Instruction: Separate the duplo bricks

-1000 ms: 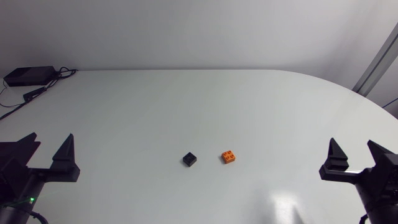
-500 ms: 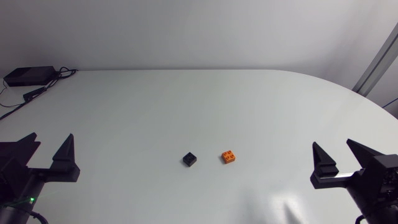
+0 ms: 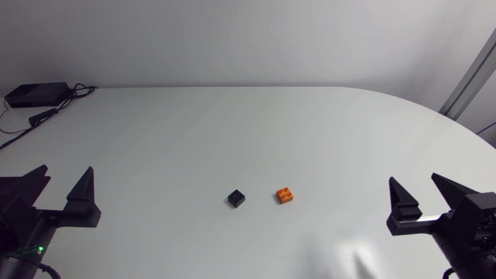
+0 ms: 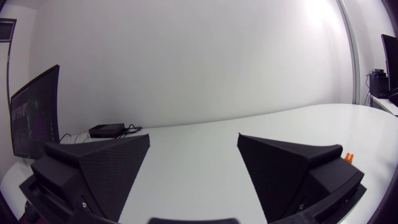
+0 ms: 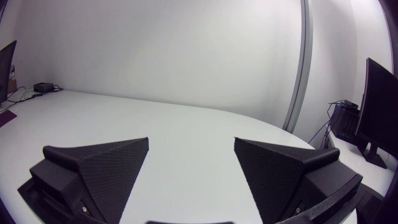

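Two small bricks lie apart near the middle of the white table (image 3: 248,132): a black brick (image 3: 236,198) and, a short gap to its right, an orange brick (image 3: 286,194) with studs up. My left gripper (image 3: 62,180) stands open at the table's front left, far from both. My right gripper (image 3: 416,184) stands open at the front right, also well clear of them. In the left wrist view the left gripper (image 4: 193,138) holds nothing, and the orange brick (image 4: 348,158) peeks out beyond one finger. The right gripper (image 5: 191,142) is empty too, with only bare table ahead.
A black box (image 3: 35,94) with cables sits at the far left corner, with a small plug block (image 3: 40,118) beside it. The box (image 4: 106,130) also shows across the table in the left wrist view.
My right gripper has shifted a little to the left, toward the table's middle, then stopped. The left arm and both bricks have not moved.
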Tool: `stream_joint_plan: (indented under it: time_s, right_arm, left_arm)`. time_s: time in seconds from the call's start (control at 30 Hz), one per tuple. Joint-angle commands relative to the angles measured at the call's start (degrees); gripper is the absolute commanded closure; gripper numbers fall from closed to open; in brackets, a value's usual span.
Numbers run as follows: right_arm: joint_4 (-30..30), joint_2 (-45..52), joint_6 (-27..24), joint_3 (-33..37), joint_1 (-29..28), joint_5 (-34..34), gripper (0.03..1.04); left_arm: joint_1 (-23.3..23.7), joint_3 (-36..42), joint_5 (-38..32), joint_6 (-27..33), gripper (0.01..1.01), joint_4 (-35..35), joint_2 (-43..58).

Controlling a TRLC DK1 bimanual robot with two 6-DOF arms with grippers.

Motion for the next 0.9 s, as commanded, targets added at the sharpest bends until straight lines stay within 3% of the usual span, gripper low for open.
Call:
stream_joint_plan:
  time_s: [0.0,0.27,0.43,0.5,0.87]
  right_arm:
    - [-2.05,-0.67,1.36,-1.81,-0.42,-0.7,0.07]
    - [-1.87,-0.67,2.41,-1.81,-1.56,-1.67,0.07]
    - [3.49,-0.67,1.71,-2.69,-1.48,-2.02,0.07]
    - [8.67,-0.67,1.97,-4.89,-2.18,-2.98,0.07]
    - [7.44,-0.49,2.15,-4.71,-0.51,-3.16,0.07]
  left_arm:
    - [-0.31,-1.45,0.08,-0.71,0.043,0.59,-0.91]
    - [-0.49,-1.45,0.17,-0.71,0.043,0.59,-0.91]
    - [-0.49,-1.45,0.17,-0.71,0.043,0.59,-0.91]
    - [-0.57,-1.45,0.17,-0.71,0.043,0.59,-0.91]
    - [-0.75,-1.45,0.17,-0.97,0.043,0.59,-0.82]
